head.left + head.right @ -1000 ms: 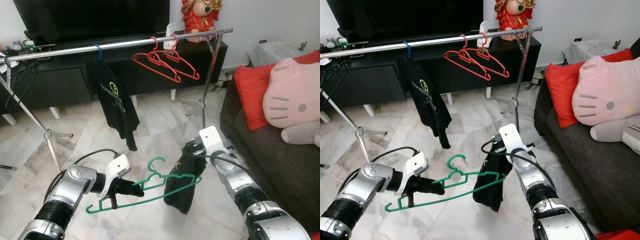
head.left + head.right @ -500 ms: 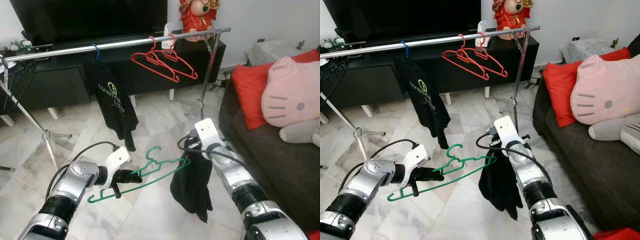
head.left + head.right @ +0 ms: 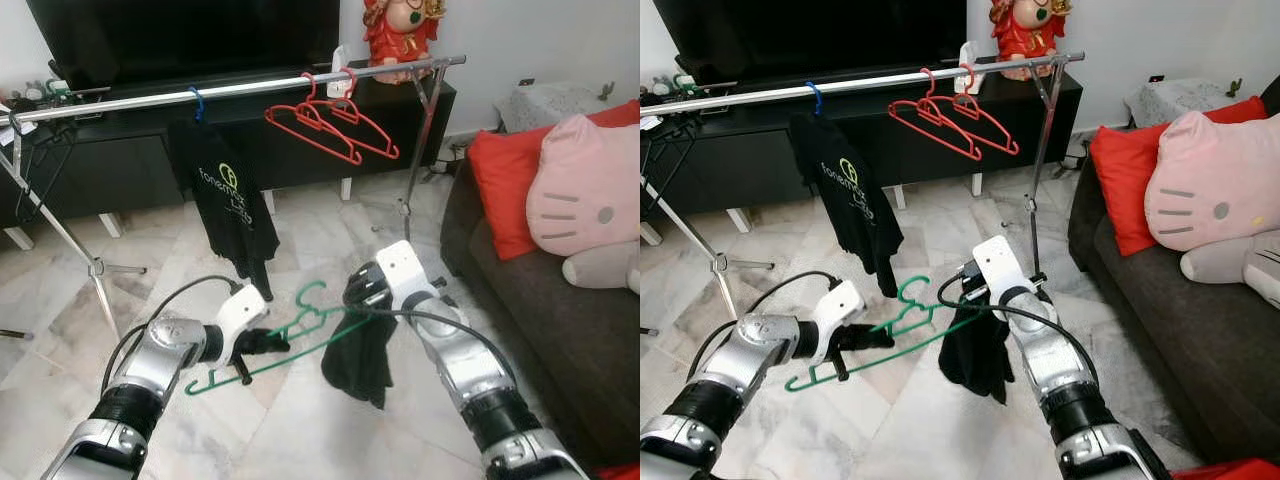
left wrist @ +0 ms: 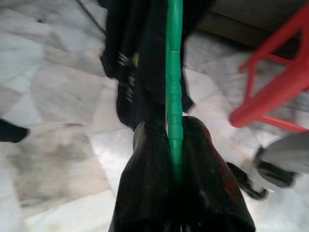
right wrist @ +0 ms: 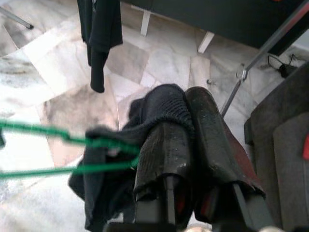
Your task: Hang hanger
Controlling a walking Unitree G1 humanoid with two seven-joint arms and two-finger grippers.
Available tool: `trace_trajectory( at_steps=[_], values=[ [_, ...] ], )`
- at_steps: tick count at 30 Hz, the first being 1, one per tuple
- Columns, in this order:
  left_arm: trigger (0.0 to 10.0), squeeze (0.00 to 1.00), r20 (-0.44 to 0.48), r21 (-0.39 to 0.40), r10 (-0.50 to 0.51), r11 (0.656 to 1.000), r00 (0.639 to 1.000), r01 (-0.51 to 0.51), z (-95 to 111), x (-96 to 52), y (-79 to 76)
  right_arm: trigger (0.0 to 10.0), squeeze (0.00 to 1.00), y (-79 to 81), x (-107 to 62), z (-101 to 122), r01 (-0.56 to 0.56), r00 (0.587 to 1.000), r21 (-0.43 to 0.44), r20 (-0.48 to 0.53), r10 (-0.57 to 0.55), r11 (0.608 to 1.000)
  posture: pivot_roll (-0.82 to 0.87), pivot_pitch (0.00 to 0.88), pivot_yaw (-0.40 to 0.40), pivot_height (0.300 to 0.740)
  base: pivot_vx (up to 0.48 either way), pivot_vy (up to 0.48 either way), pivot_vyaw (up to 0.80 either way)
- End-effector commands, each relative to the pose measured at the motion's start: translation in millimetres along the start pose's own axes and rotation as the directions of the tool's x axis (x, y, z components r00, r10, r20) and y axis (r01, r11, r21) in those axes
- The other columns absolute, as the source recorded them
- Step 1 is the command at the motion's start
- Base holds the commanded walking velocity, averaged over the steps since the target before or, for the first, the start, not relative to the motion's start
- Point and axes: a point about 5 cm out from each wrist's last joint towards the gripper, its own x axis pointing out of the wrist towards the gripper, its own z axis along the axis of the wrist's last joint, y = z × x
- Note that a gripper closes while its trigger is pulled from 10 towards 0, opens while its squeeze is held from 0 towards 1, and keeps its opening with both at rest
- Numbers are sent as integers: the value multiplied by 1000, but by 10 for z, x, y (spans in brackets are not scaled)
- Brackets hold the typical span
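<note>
My left gripper [image 4: 175,145] is clenched on the green hanger [image 3: 290,343], its two ribbed black fingers [image 4: 149,183] pinching the thin notched plastic bar between them. The hanger is tilted, low end on my left side and hook [image 3: 308,294] rising ahead of me. Just to the right of that grip, my right gripper [image 5: 186,121] is squeezed shut on a bunched black garment [image 3: 358,355], soft knit cloth wrapped over the left fingertip and drooping in a limp fold at the hanger's far end, where the green bars run into it.

Beyond both grippers stands a chrome clothes rail [image 3: 250,87] on splayed metal legs. A black shirt [image 3: 228,195] hangs from it on a blue hook [image 3: 197,101], printed with a yellow-green round logo and pale lettering too small to read. Two bare red hangers [image 3: 335,125] hang further right along the rail, with open rail between them and the shirt. The floor [image 3: 60,310] under my arms is glossy veined marble tile. Off to my right is a dark sofa [image 3: 560,320] with a red cushion [image 3: 505,185] and a pink cat-faced pillow [image 3: 585,195]
</note>
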Motion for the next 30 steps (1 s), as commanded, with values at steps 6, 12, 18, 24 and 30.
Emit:
trace_trajectory(
  at_steps=[6,12,18,24,30],
  values=[
    [10000,0,31,1,135,991,990,-135,93,-30,159,10000,0,4,-65,74,1,1000,-17,15,-1,1000,-127,0,34,740,0,0,0],
    [10000,0,27,13,107,994,994,-107,102,-40,146,10000,0,-20,-85,70,17,1000,-38,0,-17,999,-124,0,33,740,0,0,0],
    [10000,0,54,-3,121,993,991,-121,133,-17,152,10000,0,50,-117,172,-31,999,-20,28,32,999,-122,0,33,740,0,0,0],
    [10000,0,81,-49,47,998,996,-43,143,22,70,10000,0,117,-198,289,-80,996,-14,38,81,997,-125,0,34,740,0,0,0],
    [10000,0,80,-69,-21,997,997,26,115,31,-4,10000,0,199,-259,355,-115,992,35,46,113,993,-127,0,34,740,0,0,0]
  ],
)
